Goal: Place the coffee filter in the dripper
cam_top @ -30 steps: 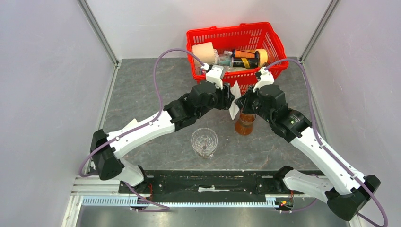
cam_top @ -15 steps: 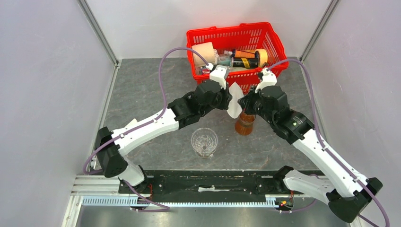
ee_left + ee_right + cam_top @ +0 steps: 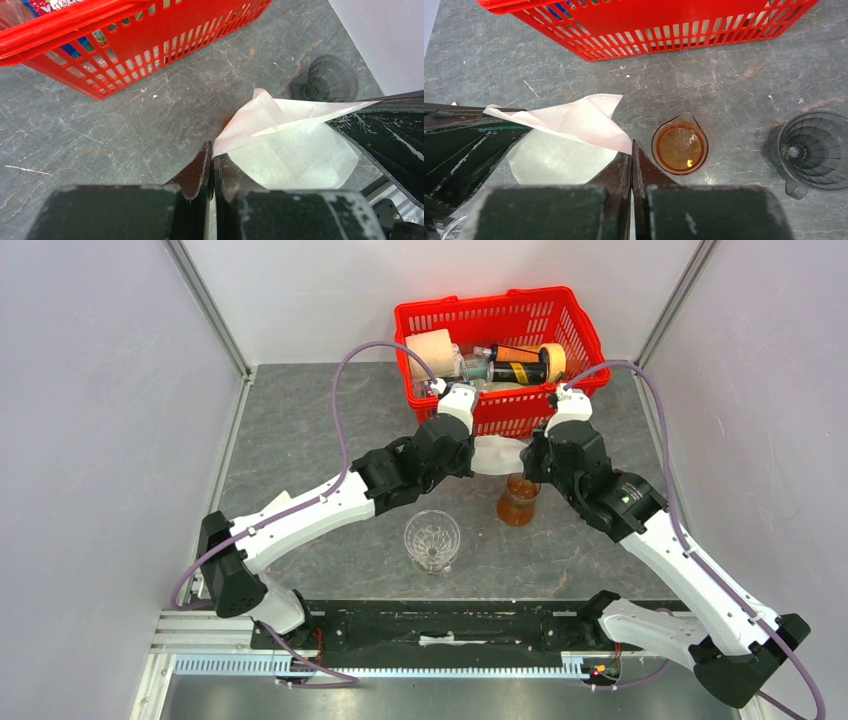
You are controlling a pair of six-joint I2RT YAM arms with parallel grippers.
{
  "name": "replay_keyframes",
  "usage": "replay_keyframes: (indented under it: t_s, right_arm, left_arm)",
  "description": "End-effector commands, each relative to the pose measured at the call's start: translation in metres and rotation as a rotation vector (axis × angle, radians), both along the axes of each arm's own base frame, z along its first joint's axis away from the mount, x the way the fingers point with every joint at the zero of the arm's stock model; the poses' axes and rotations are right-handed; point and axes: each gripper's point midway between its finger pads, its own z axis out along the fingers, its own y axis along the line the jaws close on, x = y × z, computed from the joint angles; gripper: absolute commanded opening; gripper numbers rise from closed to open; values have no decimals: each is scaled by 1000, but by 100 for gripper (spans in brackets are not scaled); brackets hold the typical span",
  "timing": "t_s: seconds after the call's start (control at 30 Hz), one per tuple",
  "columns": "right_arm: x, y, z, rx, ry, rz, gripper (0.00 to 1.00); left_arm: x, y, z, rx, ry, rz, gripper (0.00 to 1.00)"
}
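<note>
This looks like a robotics lab test cell, not a kitchen: blank white panel walls (image 3: 100,440) on aluminium posts (image 3: 205,305) box in a grey stone-look table (image 3: 300,430), two white-and-black arms (image 3: 300,515) trailing purple cables (image 3: 338,410) are bolted to a black rail (image 3: 440,622), and a red plastic basket (image 3: 480,298) holds assorted props.

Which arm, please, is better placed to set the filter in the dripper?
Probably right: both jaws pinch the filter, but the dripper sits nearer the right arm; the tumbler crowds the left.
</note>
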Motion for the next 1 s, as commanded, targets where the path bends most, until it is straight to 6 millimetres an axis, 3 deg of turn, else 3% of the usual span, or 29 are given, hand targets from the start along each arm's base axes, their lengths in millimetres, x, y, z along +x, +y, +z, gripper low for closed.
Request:
replay_keyframes:
  t_s: [0.0,0.1,0.2,0.23,0.27,0.37,0.5,0.57,0.7,0.8,0.97]
  right_arm:
    - [6,-19,17,-54,-40,-76,0]
    - [4,-14,17,-43,-29,-53,0]
    - [-4,5,21,11,-8,52,0]
    - [-7,13,22,27,-2,96,8]
    - [-12,21,24,48,7,145,22]
    - [-25,33,34,108,8,230,44]
    - [-40,31,51,160,-50,270,75]
    - [-48,28,59,195,-106,287,97]
    - [-66,12,83,286,-260,274,97]
    - [-66,-16,91,317,-333,140,97]
    - [-50,-73,68,208,-292,-202,97]
  left_arm:
    - [8,28,28,30,-57,84,8]
    - [6,26,29,28,-51,66,7]
    - [-2,17,30,14,-31,3,8]
    - [-6,13,30,4,-21,-26,8]
    - [-10,10,31,-4,-12,-51,7]
    - [-15,10,33,-16,4,-69,4]
    - [-19,20,37,-29,12,-45,2]
    - [-24,22,39,-38,19,-57,2]
    - [-36,27,45,-49,54,-83,2]
    - [-47,37,47,-53,101,-77,2]
    - [-78,63,48,-54,212,-76,2]
